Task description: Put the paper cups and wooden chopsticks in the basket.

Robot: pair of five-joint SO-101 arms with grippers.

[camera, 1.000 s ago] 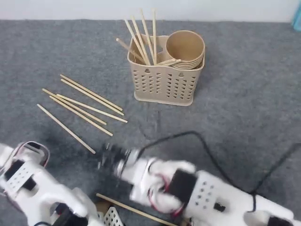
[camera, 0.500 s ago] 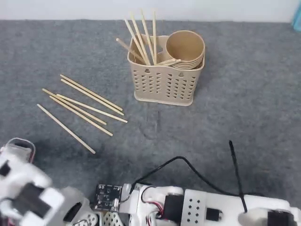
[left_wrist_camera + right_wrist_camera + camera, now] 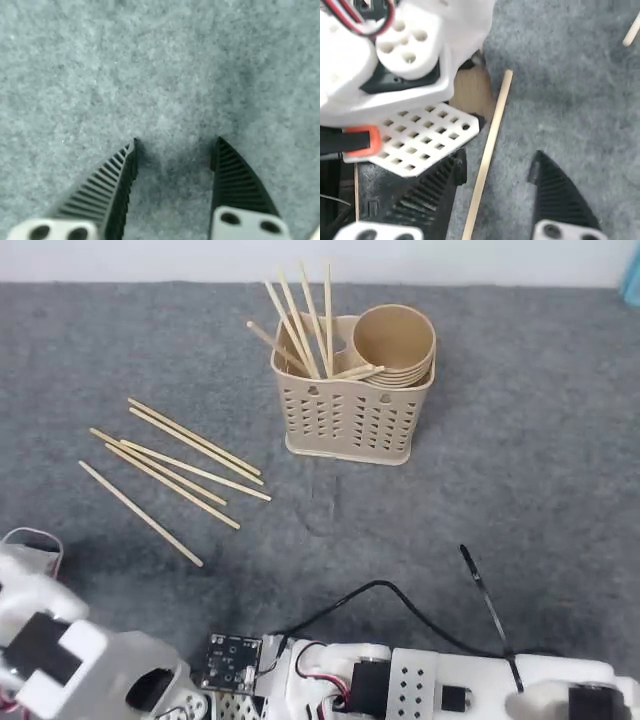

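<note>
Now both are released: left gripper (image 3: 176, 141) over bare carpet (image 3: 150, 60), right gripper (image 3: 500, 154) straddling one wooden chopstick (image 3: 488, 150). Paper cups (image 3: 395, 340) sit in the basket (image 3: 350, 420), loose chopsticks (image 3: 180, 465) lying nearby.

Both arms sit low at the near edge of the table, and both grippers are parted.

In the high view the left arm (image 3: 60, 660) is bunched in the near left corner, its white segments stacked close together. The right arm (image 3: 430, 685) lies stretched flat along the near edge with its wrist end toward the left arm. A small circuit board (image 3: 233, 662) faces up at that wrist, and a black cable (image 3: 400, 598) arches over the white segments. The left gripper (image 3: 176, 141) points down close over the surface, its two ribbed black fingers (image 3: 117, 185) spread wide. The right gripper (image 3: 500, 154) likewise points down, low to the surface, with its jaws held apart.
</note>
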